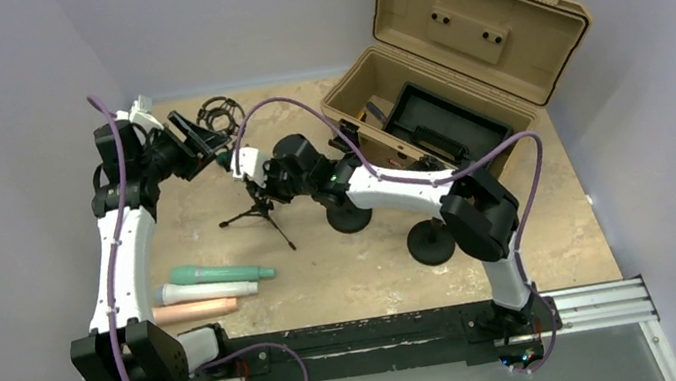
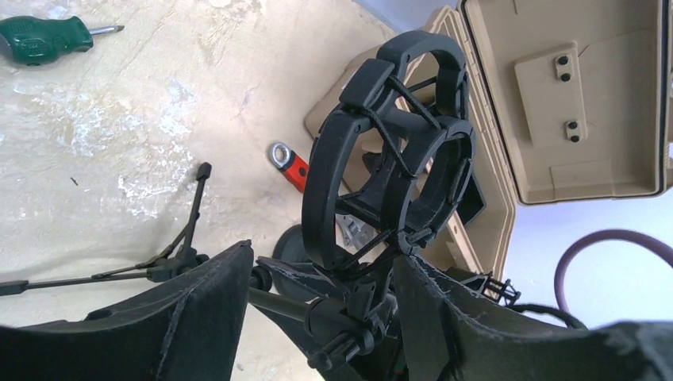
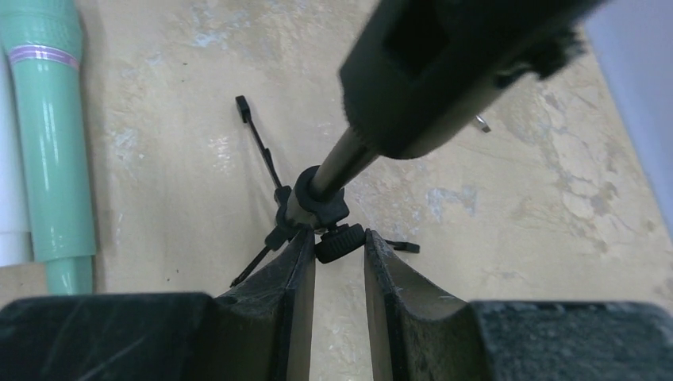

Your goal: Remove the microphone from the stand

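Observation:
The black tripod stand (image 1: 261,212) stands mid-table. Its shock mount (image 1: 220,115) is an empty ring cage with no microphone in it, and it fills the left wrist view (image 2: 325,182). My left gripper (image 1: 214,146) is open, and its jaws straddle the stand's top joint just below the mount (image 2: 324,252). My right gripper (image 1: 259,194) points mostly sideways at the tripod hub (image 3: 305,198) and is shut on the hub's small knob (image 3: 340,238). Three microphones lie on the table at the front left: green (image 1: 220,273), white (image 1: 203,292) and peach (image 1: 192,311).
An open tan toolbox (image 1: 455,52) stands at the back right. Two round black bases (image 1: 348,214) (image 1: 431,242) sit under my right forearm. A green screwdriver (image 2: 40,36) and a red-handled tool (image 2: 292,165) lie on the table. The green microphone (image 3: 48,135) is left of the tripod.

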You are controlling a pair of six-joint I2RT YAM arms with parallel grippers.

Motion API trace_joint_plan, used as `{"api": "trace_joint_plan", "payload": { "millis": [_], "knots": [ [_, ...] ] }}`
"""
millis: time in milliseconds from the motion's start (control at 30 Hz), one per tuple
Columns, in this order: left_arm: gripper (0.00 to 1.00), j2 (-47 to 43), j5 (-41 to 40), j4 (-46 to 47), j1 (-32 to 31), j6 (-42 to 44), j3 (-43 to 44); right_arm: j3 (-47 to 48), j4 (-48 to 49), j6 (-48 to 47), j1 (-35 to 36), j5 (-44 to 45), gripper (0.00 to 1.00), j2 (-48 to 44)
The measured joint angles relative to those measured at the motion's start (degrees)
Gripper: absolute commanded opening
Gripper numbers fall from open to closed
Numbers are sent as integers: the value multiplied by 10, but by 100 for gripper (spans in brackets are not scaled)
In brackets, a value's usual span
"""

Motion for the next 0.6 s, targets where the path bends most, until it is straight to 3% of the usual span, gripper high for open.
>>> {"api": "trace_joint_plan", "payload": {
  "millis": [267,600],
  "knots": [
    [64,-14,2,-14,0,17,-2,-90,95,-42,59,171,0,-37],
    [66,-16,3,-14,0,24,-3,-87,98,-32,89,271,4,-30]
  ]
}}
